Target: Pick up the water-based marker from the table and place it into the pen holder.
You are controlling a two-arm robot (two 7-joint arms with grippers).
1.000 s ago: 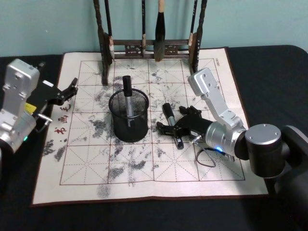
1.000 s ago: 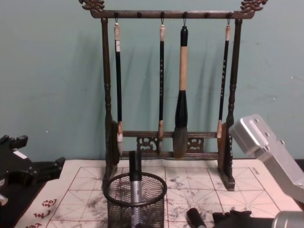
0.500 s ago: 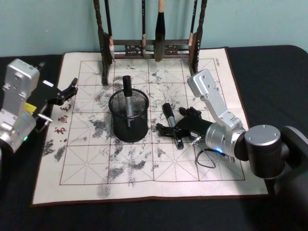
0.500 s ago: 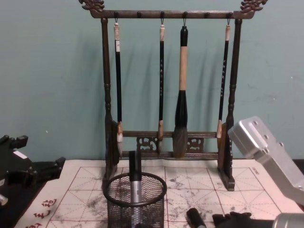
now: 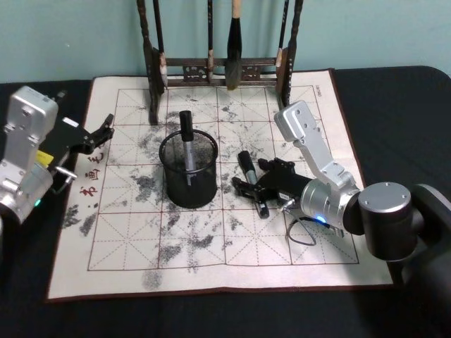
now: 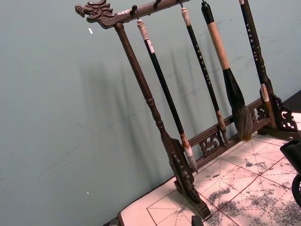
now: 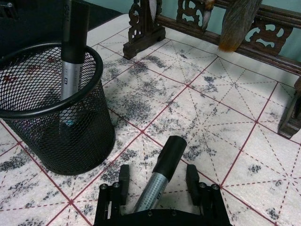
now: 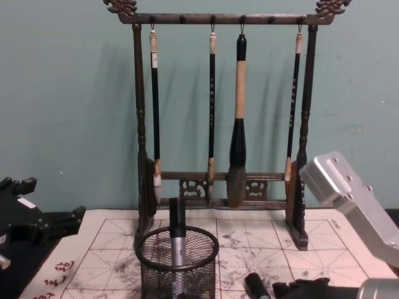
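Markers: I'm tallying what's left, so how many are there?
2. One marker stands in the pen holder; the other lies on the mat inside the open right gripper. None looks hidden. Left gripper parked beside the mat.

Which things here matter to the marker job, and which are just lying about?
Job:
grey, black-capped water-based marker, lying flat
black wire-mesh pen holder
right gripper, open astride the marker

Lying about:
dark wooden brush rack with four hanging brushes
another marker, standing in the holder
left gripper, parked left of the holder
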